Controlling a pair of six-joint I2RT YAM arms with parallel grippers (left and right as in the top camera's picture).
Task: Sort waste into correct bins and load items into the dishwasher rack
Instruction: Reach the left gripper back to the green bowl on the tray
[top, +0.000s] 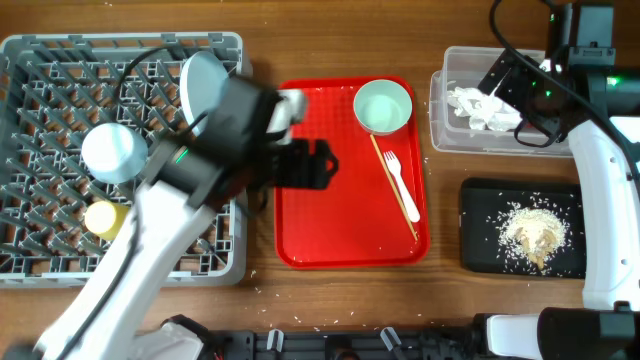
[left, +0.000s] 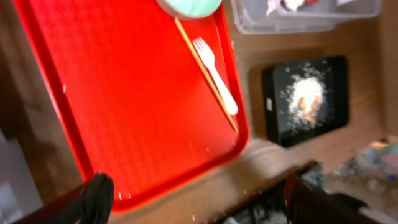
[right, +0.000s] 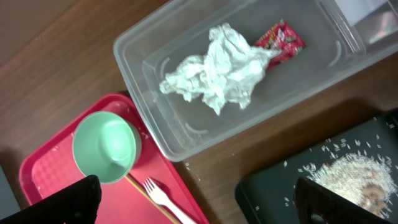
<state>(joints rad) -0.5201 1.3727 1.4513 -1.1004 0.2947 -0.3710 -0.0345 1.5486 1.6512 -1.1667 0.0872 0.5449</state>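
Note:
The grey dishwasher rack (top: 40, 60) at the left holds a pale plate (top: 200, 85) on edge, a small white bowl (top: 113, 152) and a yellow cup (top: 100, 217). My left gripper (top: 312, 166) (left: 199, 205) is open and empty over the red tray's left part. The pale green bowl (top: 383, 106) (right: 104, 146), white fork (top: 400, 185) (left: 214, 74) and chopsticks (top: 392, 180) (left: 202, 68) lie on the tray. The clear tub (top: 445, 135) (right: 137, 62) holds the tissue (top: 480, 108) (right: 217, 65) and red wrapper (right: 280, 40). My right gripper (top: 505, 85) (right: 199, 202) is open and empty above the tub.
The red tray (top: 340, 240) (left: 124, 93) lies in the middle. The black tray (top: 475, 250) (left: 277, 93) (right: 267, 193) at the right front holds a heap of rice (top: 535, 235) (left: 305, 96) (right: 354, 174). Stray grains dot the wooden table.

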